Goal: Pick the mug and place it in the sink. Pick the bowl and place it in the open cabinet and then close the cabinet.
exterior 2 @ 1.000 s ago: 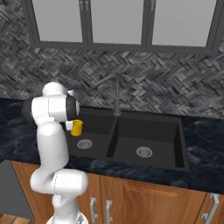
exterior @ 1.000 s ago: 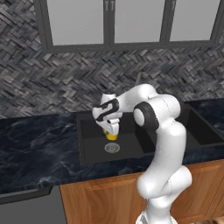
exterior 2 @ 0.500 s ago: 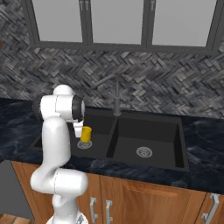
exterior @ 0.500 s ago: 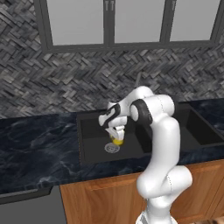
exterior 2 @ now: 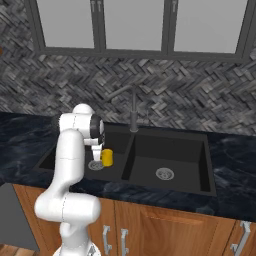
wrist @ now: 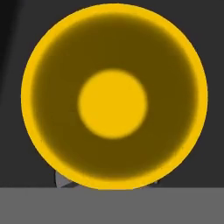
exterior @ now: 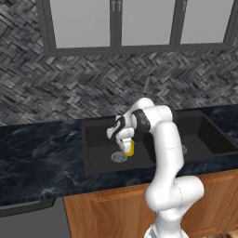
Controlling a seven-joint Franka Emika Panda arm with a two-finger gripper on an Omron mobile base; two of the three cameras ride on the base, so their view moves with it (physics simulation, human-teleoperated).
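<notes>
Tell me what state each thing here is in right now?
mug: upright, empty, low in the left basin beside the drain.
end effector: at the mug; grip hidden.
sink: dry, right basin empty.
faucet: off, no water.
glass wall units: shut.

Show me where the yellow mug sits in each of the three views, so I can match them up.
Left base view: the mug is at centre, low in the sink's left basin, just right of the round drain.
Right base view: the mug is left of centre, in the left basin, again right of that drain.
Hand view: the mug is seen straight down its mouth.
Shared landmark: the left basin's drain.
</notes>
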